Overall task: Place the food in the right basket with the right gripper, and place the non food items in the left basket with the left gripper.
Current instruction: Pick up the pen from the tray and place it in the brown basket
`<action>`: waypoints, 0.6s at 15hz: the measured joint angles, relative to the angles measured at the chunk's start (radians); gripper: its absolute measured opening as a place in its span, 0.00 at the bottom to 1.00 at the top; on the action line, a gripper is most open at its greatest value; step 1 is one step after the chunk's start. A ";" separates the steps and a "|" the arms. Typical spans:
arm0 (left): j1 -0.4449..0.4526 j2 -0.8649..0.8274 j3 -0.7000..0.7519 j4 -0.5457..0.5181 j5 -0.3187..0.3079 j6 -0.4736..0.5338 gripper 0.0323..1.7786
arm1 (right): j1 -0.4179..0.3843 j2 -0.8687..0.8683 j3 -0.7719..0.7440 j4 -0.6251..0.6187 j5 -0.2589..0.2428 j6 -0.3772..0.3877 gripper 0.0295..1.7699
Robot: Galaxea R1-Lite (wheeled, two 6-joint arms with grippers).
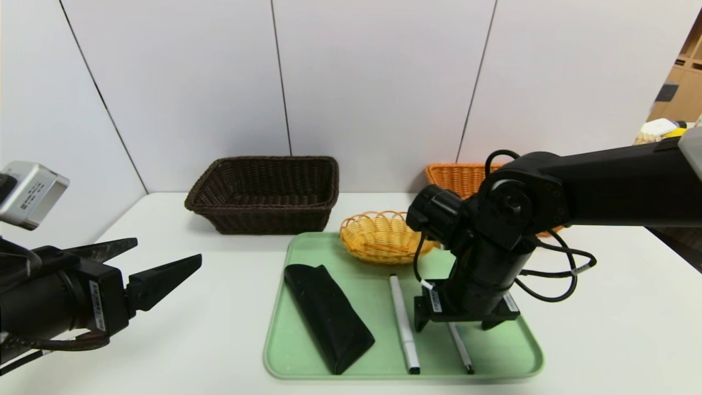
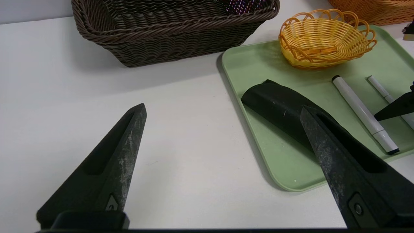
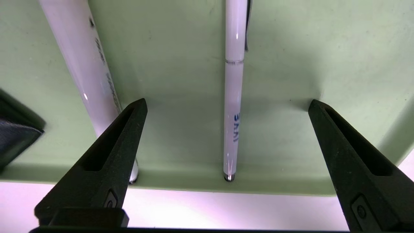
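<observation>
Right tool [image 1: 458,325] hangs open over the thin pen [image 3: 233,97].
A pen is no food; grabbing it could put it in the wrong basket. Left tool [image 1: 159,263] waits open.

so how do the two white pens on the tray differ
The marker is thicker, with a black cap at its near end; the slim pen is thinner, with a small metal tip there. The marker lies outside the open right gripper; the slim pen lies between its fingertips, partly hidden under it in the head view. Both are white and lie flat, roughly parallel, on the green tray.
</observation>
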 joint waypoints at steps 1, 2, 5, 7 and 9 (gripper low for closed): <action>0.000 0.000 0.000 0.000 -0.001 0.000 0.95 | -0.001 0.001 0.000 -0.015 -0.002 0.000 0.96; 0.000 0.001 0.000 0.000 -0.001 0.000 0.95 | -0.001 0.002 0.000 -0.020 -0.004 -0.001 0.96; 0.000 0.002 0.000 0.000 -0.002 0.000 0.95 | 0.000 0.005 -0.001 -0.020 -0.006 -0.002 0.96; 0.000 0.005 0.000 -0.003 -0.001 0.000 0.95 | 0.000 0.008 -0.001 -0.020 -0.006 -0.002 0.96; 0.000 0.008 0.000 -0.004 -0.002 0.000 0.95 | 0.000 0.010 -0.001 -0.020 -0.006 -0.002 0.96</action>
